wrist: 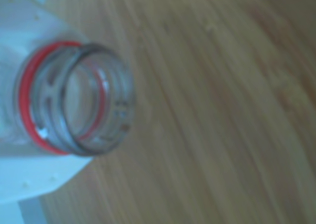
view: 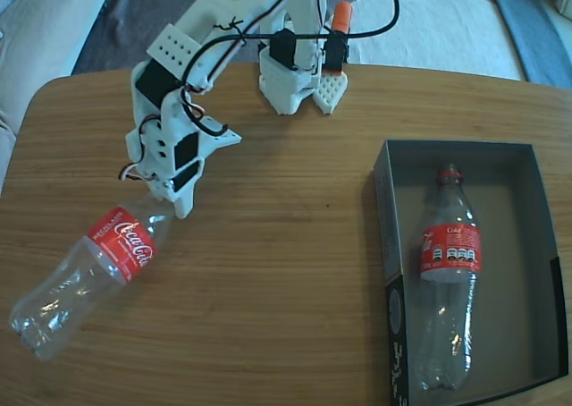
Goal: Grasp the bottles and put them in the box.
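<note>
One clear bottle [view: 89, 272] with a red label lies on its side on the wooden table at the left, neck pointing up-right. My white gripper [view: 176, 205] is down at that neck. In the wrist view the open bottle mouth [wrist: 81, 98] with its red ring fills the left side, resting against a white finger [wrist: 29, 184]; the other finger is hidden. A second bottle [view: 447, 281] lies lengthwise inside the box [view: 536, 245] at the right, neck toward the far end.
A second arm's white gripper is at the table's far edge, with cables looping above it. The table [view: 286, 272] is rounded at its far left corner. Cushions and a rug lie beyond it.
</note>
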Tool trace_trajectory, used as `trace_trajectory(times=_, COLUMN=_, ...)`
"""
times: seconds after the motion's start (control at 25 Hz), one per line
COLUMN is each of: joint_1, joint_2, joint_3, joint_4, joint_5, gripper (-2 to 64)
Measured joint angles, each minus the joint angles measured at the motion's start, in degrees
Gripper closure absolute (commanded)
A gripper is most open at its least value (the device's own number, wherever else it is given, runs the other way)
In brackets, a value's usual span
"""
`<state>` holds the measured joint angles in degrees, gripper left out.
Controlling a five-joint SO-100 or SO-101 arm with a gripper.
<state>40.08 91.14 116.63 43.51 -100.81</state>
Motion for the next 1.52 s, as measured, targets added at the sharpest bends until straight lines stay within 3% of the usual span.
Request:
trace_trajectory(times=0.16, joint_1=-3.16, joint_2=0.0, joint_3=-3.78, joint_4=3.78, joint_5=6.5, gripper=61.8)
trace_trajectory(times=0.6, joint_1=-21.36, joint_2=0.0, joint_3=-23.2, joint_4=26.89, joint_5=27.33, gripper=61.8)
trace_trajectory(times=0.84, joint_1=-32.7, joint_2=0.0, joint_3=-32.7, joint_4=36.56, joint_5=34.28, gripper=61.8)
trace_trajectory(times=1.28, joint_1=-57.74, joint_2=0.0, joint_3=-44.65, joint_4=45.97, joint_5=47.81, gripper=61.8)
trace_trajectory(times=1.52, joint_1=-74.79, joint_2=0.0, joint_3=-46.67, joint_4=47.11, joint_5=56.78, gripper=61.8)
